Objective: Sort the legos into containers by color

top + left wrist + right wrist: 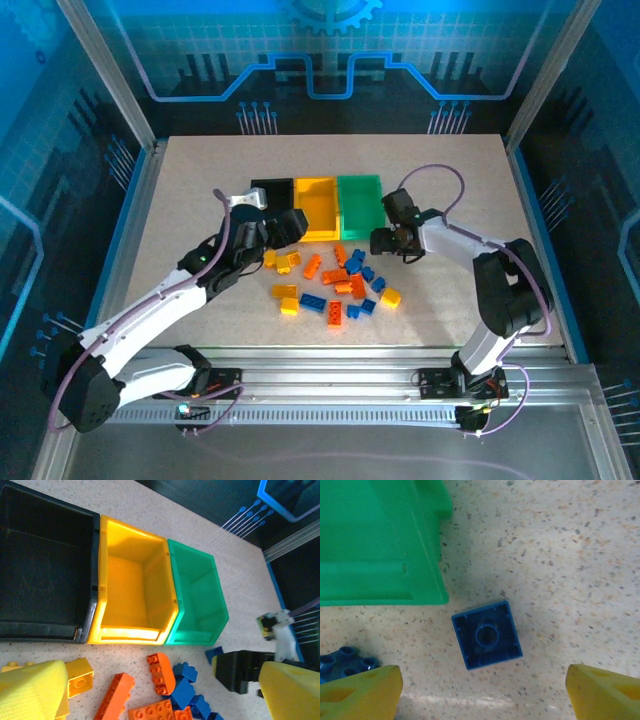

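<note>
The black bin (270, 190), yellow bin (318, 205) and green bin (360, 200) stand in a row, and all look empty in the left wrist view. Several yellow, orange and blue legos (335, 285) lie scattered in front of them. My left gripper (280, 232) hovers open over the pile's left end; an orange curved brick (161, 672) and blue bricks (187, 690) lie between its fingers (30, 690). My right gripper (482, 695) is open just beside the green bin's (375, 545) front corner, above an upside-down blue brick (487, 635).
The right gripper's black body (245, 670) sits close to the right of the left gripper's view. Bare speckled tabletop (190, 200) lies left of the bins and to the far right (480, 190). Dark printed panels and metal posts ring the table.
</note>
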Available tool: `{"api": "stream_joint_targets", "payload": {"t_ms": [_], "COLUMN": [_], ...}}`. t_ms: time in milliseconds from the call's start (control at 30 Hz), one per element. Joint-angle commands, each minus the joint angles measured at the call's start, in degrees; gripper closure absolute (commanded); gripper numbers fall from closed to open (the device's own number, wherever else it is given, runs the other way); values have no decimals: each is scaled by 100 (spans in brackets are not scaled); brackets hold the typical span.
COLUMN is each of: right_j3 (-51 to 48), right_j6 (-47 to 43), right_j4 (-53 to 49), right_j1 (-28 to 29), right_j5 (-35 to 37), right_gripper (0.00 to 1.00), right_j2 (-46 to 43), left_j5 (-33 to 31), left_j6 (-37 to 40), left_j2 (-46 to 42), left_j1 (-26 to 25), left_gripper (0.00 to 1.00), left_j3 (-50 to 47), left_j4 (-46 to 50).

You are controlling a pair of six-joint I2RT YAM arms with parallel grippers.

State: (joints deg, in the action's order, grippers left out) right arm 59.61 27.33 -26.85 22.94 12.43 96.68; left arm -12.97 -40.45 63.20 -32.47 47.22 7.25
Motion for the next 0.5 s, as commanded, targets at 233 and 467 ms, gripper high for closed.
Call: {"api": "stream_joint_targets", "payload": {"t_ms": [233,467], "right_j3": [327,254], "right_j6": [3,-65], "right_j4": [217,374], "right_j1": [-54,-105], "right_j5": [245,206], "right_gripper": [27,45], "right_j2": [767,881], "left_j5": [410,244], "left_j6": [-501,-638], "left_j2": [-477,-466], "left_j1": [373,420], "left_gripper": [1,1], "left_j3": [-531,-459], "left_j4": [-401,155]}}
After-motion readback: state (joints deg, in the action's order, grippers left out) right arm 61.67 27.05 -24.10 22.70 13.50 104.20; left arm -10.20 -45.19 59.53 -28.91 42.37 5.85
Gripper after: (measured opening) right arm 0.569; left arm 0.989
